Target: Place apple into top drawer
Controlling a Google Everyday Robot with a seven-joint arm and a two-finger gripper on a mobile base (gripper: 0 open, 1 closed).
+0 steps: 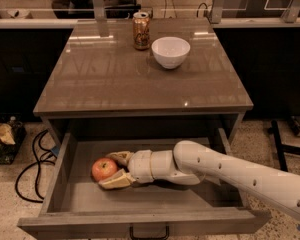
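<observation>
The red-orange apple (104, 169) rests on the flat bottom of the open top drawer (90, 199), towards its left side. My gripper (113, 170) reaches in from the right on a white arm and lies low inside the drawer. Its two tan fingers (115, 181) stand spread on either side of the apple's right half, one behind and one in front. The fingers look open around the apple rather than squeezing it. The drawer's dark handle (149, 232) shows at the bottom edge.
On the grey-brown cabinet top (115, 79) stand a white bowl (170, 51) and a drink can (141, 30) at the back. Black cables (32, 159) and a bag of clutter (2, 136) lie on the floor at left. A dark stand leg (282, 144) is at right.
</observation>
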